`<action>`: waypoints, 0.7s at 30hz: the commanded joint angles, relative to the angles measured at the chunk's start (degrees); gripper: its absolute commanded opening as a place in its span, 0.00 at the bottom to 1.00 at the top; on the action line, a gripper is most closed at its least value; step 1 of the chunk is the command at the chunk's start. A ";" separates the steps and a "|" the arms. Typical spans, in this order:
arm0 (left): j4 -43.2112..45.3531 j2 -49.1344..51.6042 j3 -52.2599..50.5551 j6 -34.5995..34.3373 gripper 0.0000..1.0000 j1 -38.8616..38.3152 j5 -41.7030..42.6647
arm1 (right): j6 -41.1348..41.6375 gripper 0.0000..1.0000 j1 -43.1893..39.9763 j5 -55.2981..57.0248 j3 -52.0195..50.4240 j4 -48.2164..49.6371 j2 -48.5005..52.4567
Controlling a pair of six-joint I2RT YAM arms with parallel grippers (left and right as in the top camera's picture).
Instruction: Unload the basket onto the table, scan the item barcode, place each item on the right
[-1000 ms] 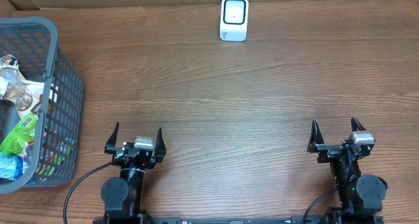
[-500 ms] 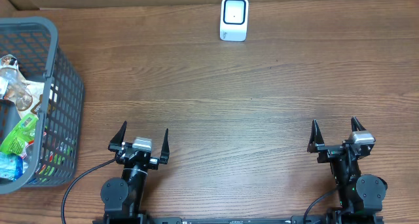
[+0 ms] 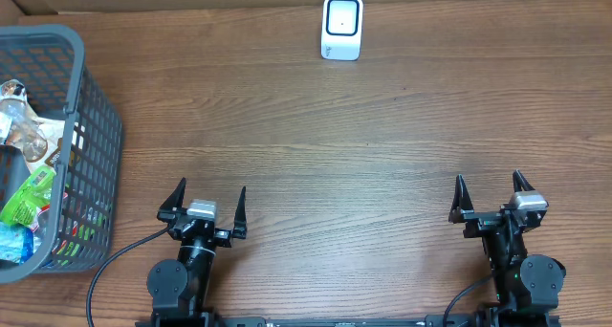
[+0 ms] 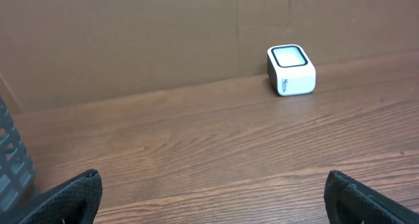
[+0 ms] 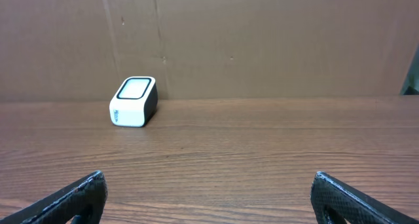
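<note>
The worktop (image 3: 335, 126) is brown wood grain, backed by a cardboard wall (image 4: 131, 40) along its far edge; a small white barcode scanner (image 3: 341, 27) stands upright at the middle of that far edge, just in front of the wall, its pale window facing up and forward. A grey mesh basket (image 3: 94, 136) sits at the left edge; the items lie piled inside it, among them a green packet (image 3: 27, 195) and a clear crinkled wrapper (image 3: 19, 126); no barcode is readable. The left gripper (image 3: 210, 188) sits at the near edge, left of centre, jaws spread wide and empty; the right gripper (image 3: 489, 179) sits by the near right corner, likewise spread wide, holding nothing; both are well apart from the scanner and basket.
</note>
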 commanded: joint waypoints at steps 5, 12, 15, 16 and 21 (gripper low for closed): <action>0.24 -0.55 -0.35 -2.78 1.00 0.26 0.79 | 0.24 1.00 0.26 0.57 -0.57 0.20 -0.09; 0.24 -0.55 -0.35 -1.53 1.00 0.26 -1.40 | 0.22 1.00 0.26 0.57 -0.57 0.24 -0.09; 0.66 -0.55 -0.35 -1.53 1.00 0.26 -1.79 | 0.26 1.00 0.26 0.50 -0.57 0.22 -0.09; 0.68 -0.55 -0.35 -1.53 1.00 0.26 -1.84 | 0.26 1.00 0.26 0.39 -0.57 0.24 -0.09; 0.70 -0.55 -0.35 -1.53 1.00 0.26 -2.05 | 0.24 1.00 0.26 0.39 -0.55 0.24 -0.09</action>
